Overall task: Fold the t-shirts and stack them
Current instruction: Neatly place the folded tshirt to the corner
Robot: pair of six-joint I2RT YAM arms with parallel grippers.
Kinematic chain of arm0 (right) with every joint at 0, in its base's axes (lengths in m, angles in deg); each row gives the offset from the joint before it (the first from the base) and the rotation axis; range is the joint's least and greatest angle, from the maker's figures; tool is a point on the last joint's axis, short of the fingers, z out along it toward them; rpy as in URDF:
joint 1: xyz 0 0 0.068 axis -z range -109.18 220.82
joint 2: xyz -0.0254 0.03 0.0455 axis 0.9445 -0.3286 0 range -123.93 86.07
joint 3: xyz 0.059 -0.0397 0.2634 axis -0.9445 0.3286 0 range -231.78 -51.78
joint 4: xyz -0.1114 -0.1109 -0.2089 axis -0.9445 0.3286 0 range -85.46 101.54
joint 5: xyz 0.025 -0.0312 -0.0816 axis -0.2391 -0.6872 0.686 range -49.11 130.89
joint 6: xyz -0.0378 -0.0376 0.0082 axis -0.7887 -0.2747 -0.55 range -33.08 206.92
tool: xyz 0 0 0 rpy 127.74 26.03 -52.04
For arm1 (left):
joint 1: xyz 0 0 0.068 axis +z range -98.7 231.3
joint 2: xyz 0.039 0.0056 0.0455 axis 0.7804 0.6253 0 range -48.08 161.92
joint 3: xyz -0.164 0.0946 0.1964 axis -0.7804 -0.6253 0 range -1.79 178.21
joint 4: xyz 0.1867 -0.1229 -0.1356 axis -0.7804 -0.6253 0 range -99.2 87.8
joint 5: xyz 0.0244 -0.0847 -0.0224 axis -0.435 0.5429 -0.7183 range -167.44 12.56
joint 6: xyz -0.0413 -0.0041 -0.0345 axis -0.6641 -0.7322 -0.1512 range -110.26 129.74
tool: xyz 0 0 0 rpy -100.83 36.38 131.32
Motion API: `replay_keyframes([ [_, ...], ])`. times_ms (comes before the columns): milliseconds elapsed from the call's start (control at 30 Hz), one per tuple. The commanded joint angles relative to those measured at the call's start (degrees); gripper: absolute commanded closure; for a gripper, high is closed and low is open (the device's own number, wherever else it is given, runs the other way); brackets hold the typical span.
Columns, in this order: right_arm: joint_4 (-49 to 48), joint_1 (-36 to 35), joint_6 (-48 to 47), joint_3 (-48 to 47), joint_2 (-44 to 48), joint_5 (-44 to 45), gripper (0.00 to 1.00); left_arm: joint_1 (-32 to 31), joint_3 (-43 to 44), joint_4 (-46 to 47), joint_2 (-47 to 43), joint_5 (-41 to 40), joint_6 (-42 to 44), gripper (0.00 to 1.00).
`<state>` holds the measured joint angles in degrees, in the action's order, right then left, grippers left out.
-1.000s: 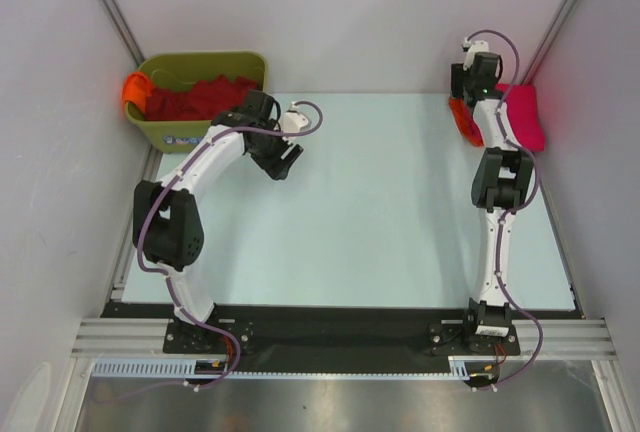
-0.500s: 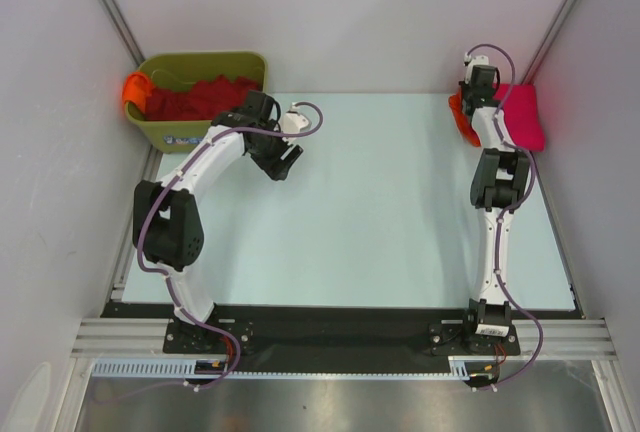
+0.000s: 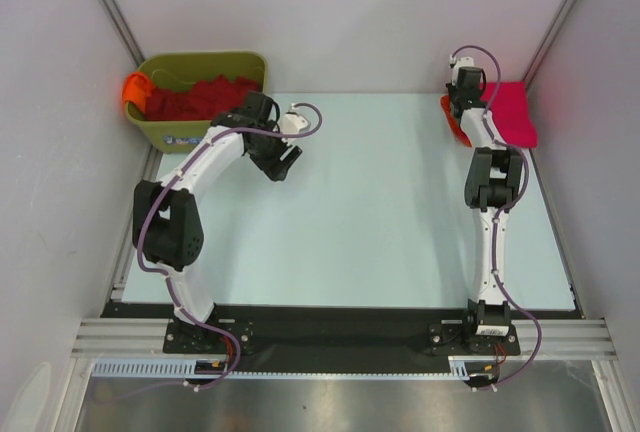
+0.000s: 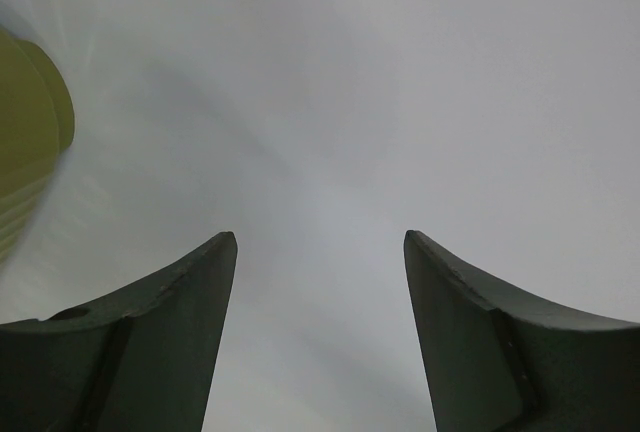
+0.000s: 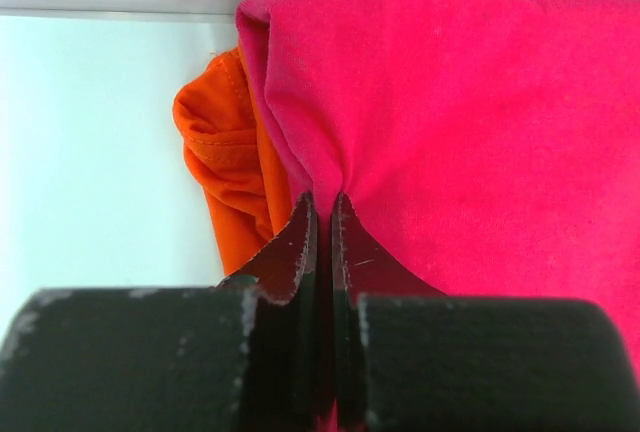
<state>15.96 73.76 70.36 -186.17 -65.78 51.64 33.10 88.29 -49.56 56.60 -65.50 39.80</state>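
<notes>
The left arm (image 3: 205, 162) rises from its base, bends at the elbow and reaches forward and to the right. The left gripper (image 4: 320, 236) stands wide open, its two dark fingers (image 4: 170, 302) well apart. The right arm (image 3: 487, 232) stretches almost straight ahead, far out from its base, with only a slight bend at the elbow. The right gripper (image 5: 324, 198) is closed, its fingertips (image 5: 300, 237) nearly touching, and a fold of the pink t-shirt (image 5: 460, 122) is pinched between them

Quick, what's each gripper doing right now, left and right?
Left gripper: open, holding nothing.
Right gripper: closed, pinching a fold of the pink t-shirt.
</notes>
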Motion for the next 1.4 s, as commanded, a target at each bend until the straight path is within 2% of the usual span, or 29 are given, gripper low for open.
replay_keyframes([
  [0,-0.79,-1.62,0.82,0.44,3.67,-2.13,1.0,0.62,-0.78,0.77,-2.73,0.27,1.22,0.26],
  [200,1.4,-1.71,-0.23,-0.78,1.91,-3.54,0.98,0.79,-1.31,0.86,-2.64,-0.17,1.4,0.26],
  [233,1.85,-1.54,0.03,-0.88,1.56,-3.45,0.76,0.79,-1.31,0.95,-2.56,-0.08,1.31,0.26],
  [333,3.43,-0.92,1.61,-0.79,2.35,-6.85,0.4,0.79,-0.96,1.04,-2.55,0.01,1.22,0.26],
  [467,5.36,-1.53,1.88,-0.7,6.46,-8.99,0.2,0.88,-0.52,0.77,-2.82,-0.08,0.96,0.26],
  [500,5.54,-1.88,2.05,-0.53,7.44,-8.9,0.09,0.79,-0.17,0.77,-2.99,0.09,0.87,0.26],
  [600,6.07,-1.89,5.73,0.44,12.69,-9.69,0.0,0.79,0.01,0.6,-4.22,0.36,0.17,0.26],
  [767,6.16,-1.45,10.92,7.81,23.68,-8.03,0.0,0.88,-2.71,1.65,-9.3,0.27,-0.79,0.25],
  [1000,8.7,-1.09,19.88,28.89,42.84,-5.3,0.0,2.29,-10.44,2.96,-18.01,-0.78,-2.81,0.25],
  [1200,9.94,-2.59,28.67,54.55,61.04,-3.18,0.0,5.97,-23.88,7.17,-29.87,-0.52,-6.33,0.25],
  [1233,9.76,-2.76,29.82,61.11,63.67,-3.88,0.0,7.02,-25.82,7.8,-31.63,-0.43,-6.51,0.24],
  [1367,10.98,-2.76,35.62,73.35,76.23,-5.99,0.0,8.79,-35.91,10.7,-41.13,-1.75,-7.12,0.23],
])
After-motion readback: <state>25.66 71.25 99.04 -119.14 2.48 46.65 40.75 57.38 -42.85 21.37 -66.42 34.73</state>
